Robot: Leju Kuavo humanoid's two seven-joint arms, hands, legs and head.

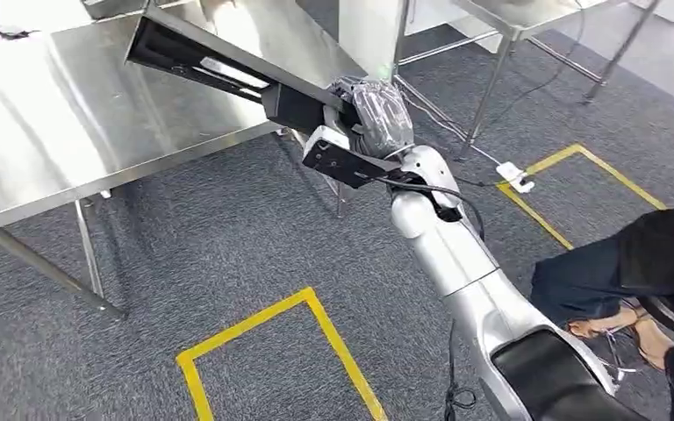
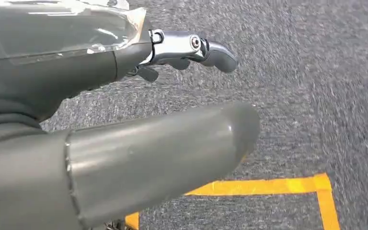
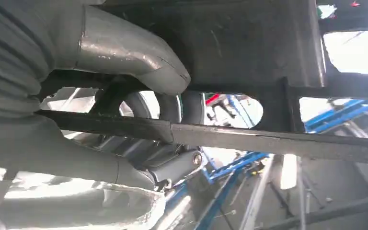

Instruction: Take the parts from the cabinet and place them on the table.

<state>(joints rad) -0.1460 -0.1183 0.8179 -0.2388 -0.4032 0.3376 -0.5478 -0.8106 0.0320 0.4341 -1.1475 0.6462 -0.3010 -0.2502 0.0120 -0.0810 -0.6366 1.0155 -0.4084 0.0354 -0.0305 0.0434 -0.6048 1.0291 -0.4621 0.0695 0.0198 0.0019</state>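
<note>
A steel table (image 1: 61,123) took up the upper left of the head view, standing on grey carpet (image 1: 228,254) marked with yellow tape (image 1: 263,320); a second table (image 1: 527,22) stood further back on the right. A seated person (image 1: 632,272) in dark clothes was at the right edge, near another taped outline. The right arm (image 1: 465,263) reached up from the lower right toward the near table's edge. Its hand (image 1: 373,118) gripped one end of the part (image 1: 219,70), a long black metal bracket with an open channel, and the part stretched out from the hand over the table top, tilted, with its far end up toward the back of the table; whether it touched the surface could not be told. In the right wrist view the thumb (image 3: 129,48) pressed on the part's flat black plate (image 3: 249,43) while the fingers (image 3: 172,110) curled round behind a thin black bar, so the hand was closed on it. The left hand (image 2: 124,96) hung over the carpet and tape, thumb and fingers (image 2: 196,48) apart and holding nothing. A small white box (image 1: 515,175) with a cable lay on the carpet by the far tape.
</note>
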